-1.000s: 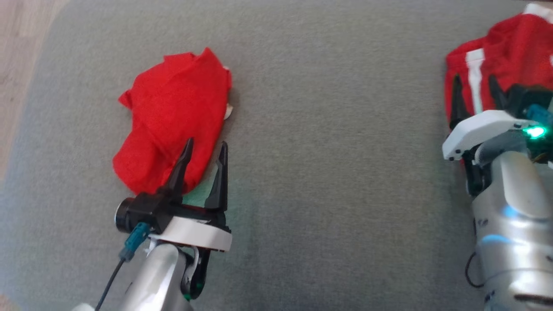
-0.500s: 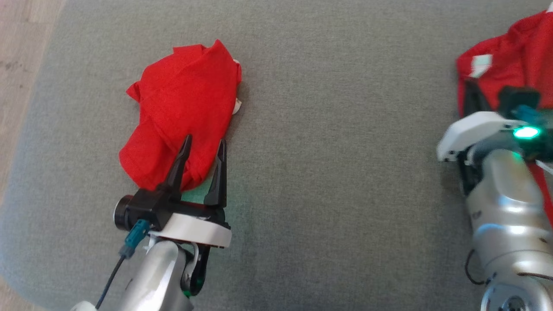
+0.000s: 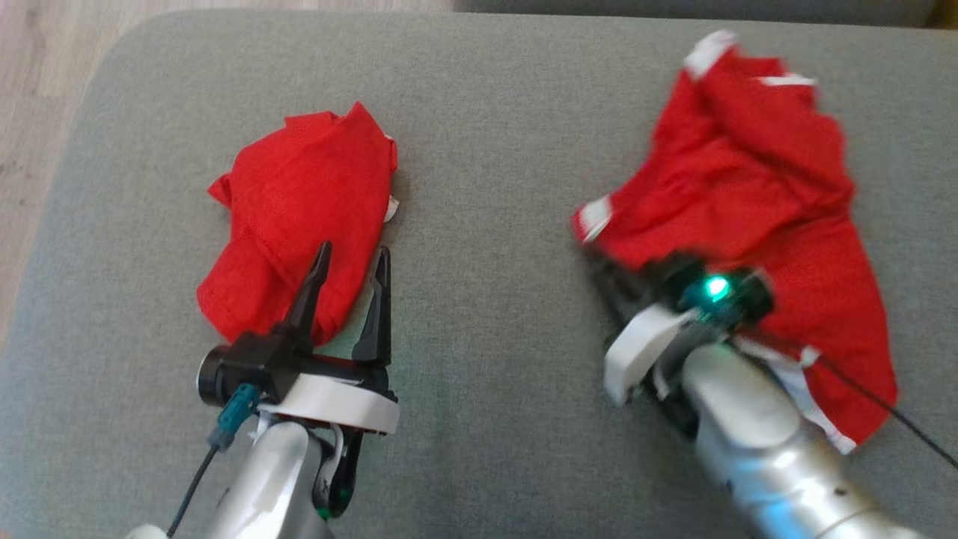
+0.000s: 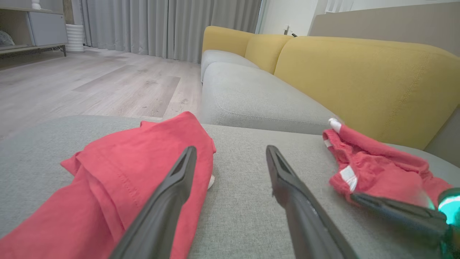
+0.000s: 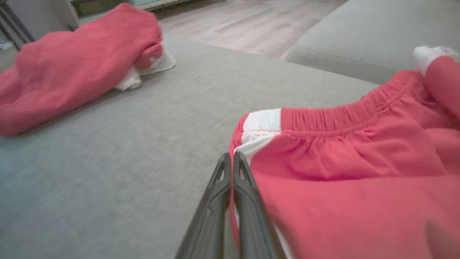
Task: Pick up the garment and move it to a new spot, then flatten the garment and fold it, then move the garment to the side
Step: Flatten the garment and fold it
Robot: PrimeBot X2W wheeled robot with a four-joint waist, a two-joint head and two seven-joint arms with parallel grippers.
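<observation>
**Change from one second earlier.** The right gripper (image 5: 229, 155) then stood open at the upper right of the head view, fingers astride the shorts (image 3: 756, 187). It is now closed and sits right of centre. The shorts have come with it from the upper-right corner to the centre right. The head view itself has shifted slightly. The left gripper (image 3: 355, 247) and the cloth (image 3: 299, 217) are unchanged.

**Right gripper.** Fingers pressed together, nipping the shorts at the edge beside a white stripe, just below the waistband.

**Left gripper.** Fully spread, holding nothing. One finger lies over the lower edge of the cloth, the other over bare cushion (image 3: 494, 150).

**Materials.**
- Shorts: red, with a gathered elastic waistband and white stripes, lying rumpled in an irregular spread.
- Cloth: red, with a stitched hem, bunched into a rough oblong, a white scrap at its right edge.
- Cushion: grey, coarse weave, rounded corners.

**Count.** Two red textiles; two grippers; two dark tapered fingers on each.
</observation>
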